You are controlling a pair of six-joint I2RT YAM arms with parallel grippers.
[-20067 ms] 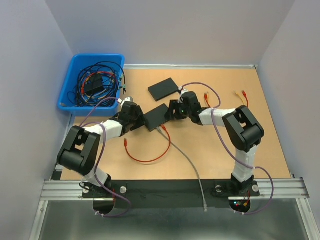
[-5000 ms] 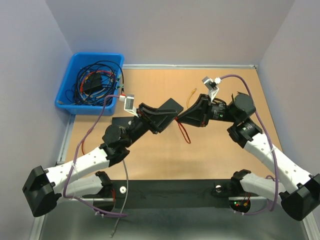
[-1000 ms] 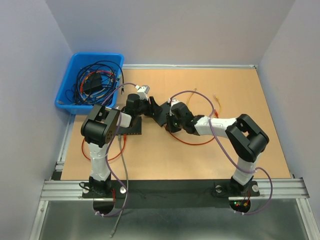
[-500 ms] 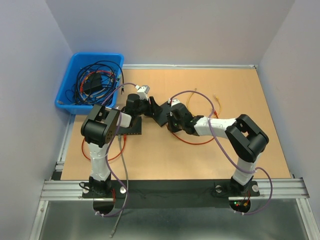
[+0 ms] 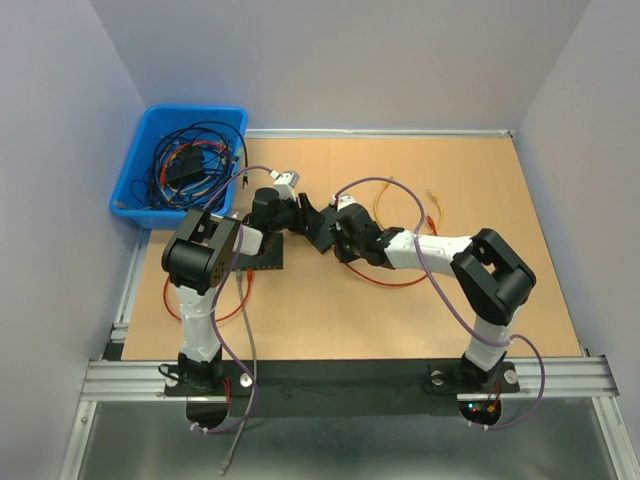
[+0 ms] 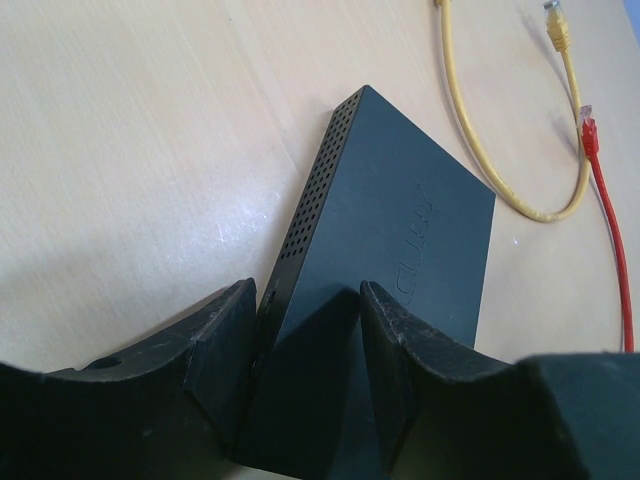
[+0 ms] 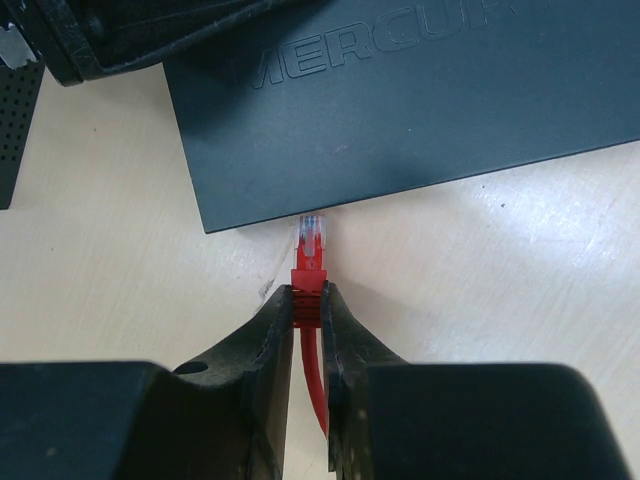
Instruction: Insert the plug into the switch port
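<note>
Straight ahead of the right gripper [image 7: 310, 297], which pinched the red cable's clear-tipped plug [image 7: 311, 245], lay the flat black switch box [image 7: 400, 110]. The plug pointed lengthwise at its edge, and the left gripper [image 6: 305, 305] clamped the box's sides.

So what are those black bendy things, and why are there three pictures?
They are two robot arms bolted to a wooden table. One picture looks down from above; the other two come from a camera on each wrist. The left gripper clamps a black box called a switch. The right gripper pinches a red plug, its clear tip right at the switch's edge, not visibly in yet. A yellow cable lies loose on the table, and a blue bin of tangled wires sits at the far left corner.
</note>
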